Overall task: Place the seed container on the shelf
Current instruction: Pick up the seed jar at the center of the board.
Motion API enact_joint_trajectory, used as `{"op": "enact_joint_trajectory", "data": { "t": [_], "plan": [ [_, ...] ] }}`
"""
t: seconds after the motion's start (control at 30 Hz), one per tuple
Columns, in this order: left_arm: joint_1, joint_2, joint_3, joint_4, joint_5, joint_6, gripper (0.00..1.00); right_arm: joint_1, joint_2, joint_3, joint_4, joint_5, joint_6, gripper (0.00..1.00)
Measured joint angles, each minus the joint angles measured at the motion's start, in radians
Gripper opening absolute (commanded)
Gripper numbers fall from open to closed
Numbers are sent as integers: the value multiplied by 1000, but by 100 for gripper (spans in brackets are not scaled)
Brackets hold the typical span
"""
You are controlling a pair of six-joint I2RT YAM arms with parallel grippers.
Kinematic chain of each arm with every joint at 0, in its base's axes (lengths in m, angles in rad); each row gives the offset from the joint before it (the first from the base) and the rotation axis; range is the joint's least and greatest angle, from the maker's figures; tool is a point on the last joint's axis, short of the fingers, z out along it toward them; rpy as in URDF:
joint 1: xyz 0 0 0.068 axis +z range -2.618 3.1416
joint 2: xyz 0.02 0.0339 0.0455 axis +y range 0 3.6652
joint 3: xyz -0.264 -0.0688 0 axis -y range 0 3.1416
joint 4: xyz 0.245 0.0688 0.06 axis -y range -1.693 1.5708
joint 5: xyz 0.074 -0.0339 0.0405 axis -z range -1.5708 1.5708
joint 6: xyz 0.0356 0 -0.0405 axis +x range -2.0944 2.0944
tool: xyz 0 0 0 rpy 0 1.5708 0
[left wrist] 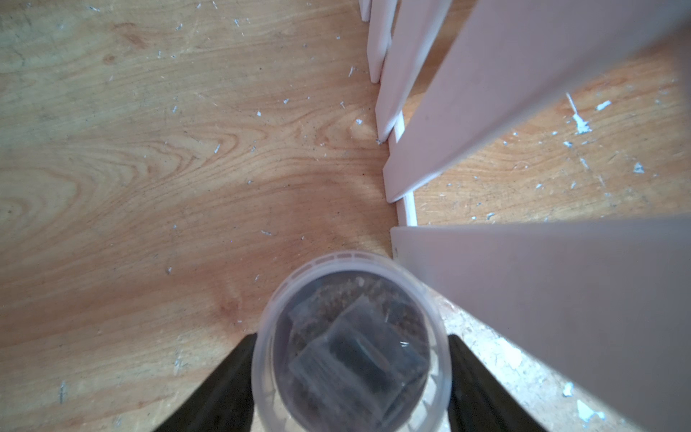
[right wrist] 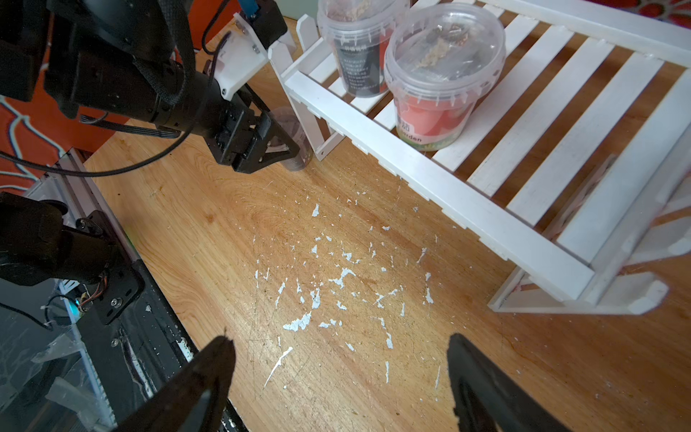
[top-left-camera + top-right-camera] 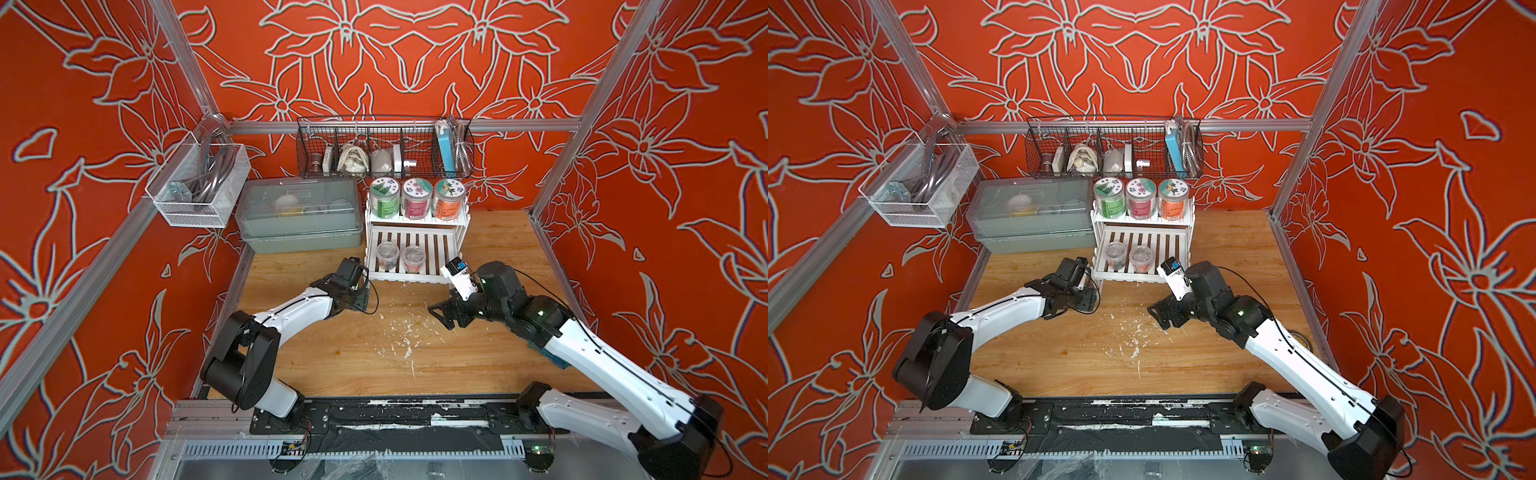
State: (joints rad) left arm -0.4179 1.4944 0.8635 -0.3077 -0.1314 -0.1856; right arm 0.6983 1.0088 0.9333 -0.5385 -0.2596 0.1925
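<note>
My left jaws sit low over the surface (image 3: 332,353), at the front left corner of the shelf (image 3: 407,277). The seed container (image 1: 351,348) is right between them. In the left wrist view one black finger (image 1: 224,389) flanks each side of its clear lid, and the lid's rim meets both finger edges. I cannot tell whether I am pressing on it or only bracketing it. Through the lid I see dark seed and a packet. The container is not on the shelf. It looks to stand upright on the wood, outside the shelf's left side panel (image 1: 542,299) and just beside it. In the right wrist view it shows as a cloudy tub (image 2: 299,127), half hidden behind my left fingers, close against the foot of that panel. In both top views my left wrist covers it.

On the shelf's lower tier two clear lidded tubs (image 3: 387,252) (image 3: 413,257) stand side by side. The upper tier carries a green jar (image 3: 384,199), a pink jar (image 3: 415,199) and an orange jar (image 3: 448,199) in a row.

My right jaws hang released near the shelf's front right corner. Their fingers (image 2: 194,389) are spread wide, with only wood and white flecks (image 2: 336,276) between them, well apart from the seed container.
</note>
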Motion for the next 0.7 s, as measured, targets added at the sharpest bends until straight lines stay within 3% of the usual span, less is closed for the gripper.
{"op": "enact_joint_trajectory", "data": {
  "t": [0.23, 0.43, 0.7],
  "plan": [
    [0, -85, 30, -143, 7, -64, 61, 0, -6, -3, 7, 0, -4, 92],
    [0, -284, 108, -319, 30, -134, 59, 0, -74, -40, 53, -5, -20, 92],
    [-39, -478, 230, -474, 151, -229, 59, 0, -151, -114, 232, -56, -33, 95]
  ]
}}
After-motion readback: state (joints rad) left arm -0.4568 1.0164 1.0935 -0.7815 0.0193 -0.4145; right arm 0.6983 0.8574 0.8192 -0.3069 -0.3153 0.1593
